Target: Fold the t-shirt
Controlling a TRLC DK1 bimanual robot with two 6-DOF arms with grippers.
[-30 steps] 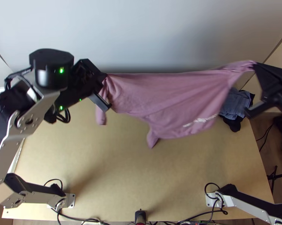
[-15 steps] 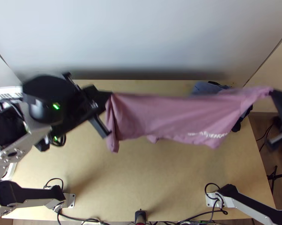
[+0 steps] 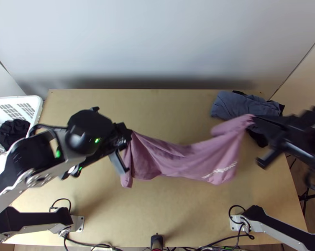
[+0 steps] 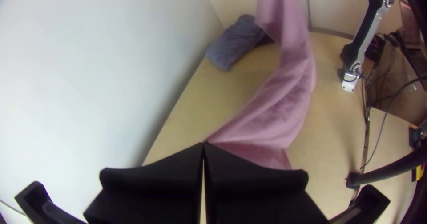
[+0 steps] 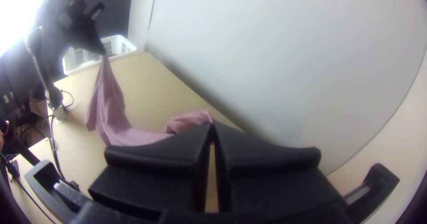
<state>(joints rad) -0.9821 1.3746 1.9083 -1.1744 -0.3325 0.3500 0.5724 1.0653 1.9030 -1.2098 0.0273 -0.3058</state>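
Top view: left end effector (image 3: pixel 130 133) and right end effector (image 3: pixel 254 119), both pinching the pink t-shirt (image 3: pixel 188 162), swing closer; it slackens, probably needing another stretch before folding!

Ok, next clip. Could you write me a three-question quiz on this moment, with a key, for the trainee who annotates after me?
1. Short answer: which of the robot's grippers hold the pink t-shirt?
2. True or false: the t-shirt is spread out flat, with its whole outline open to view.
3. Multiple choice: what lies in the white basket?
a) a yellow towel
b) a dark cloth
c) a pair of red shoes

Key:
1. Both: the left gripper and the right gripper.
2. False; it sags in folds between them.
3. b
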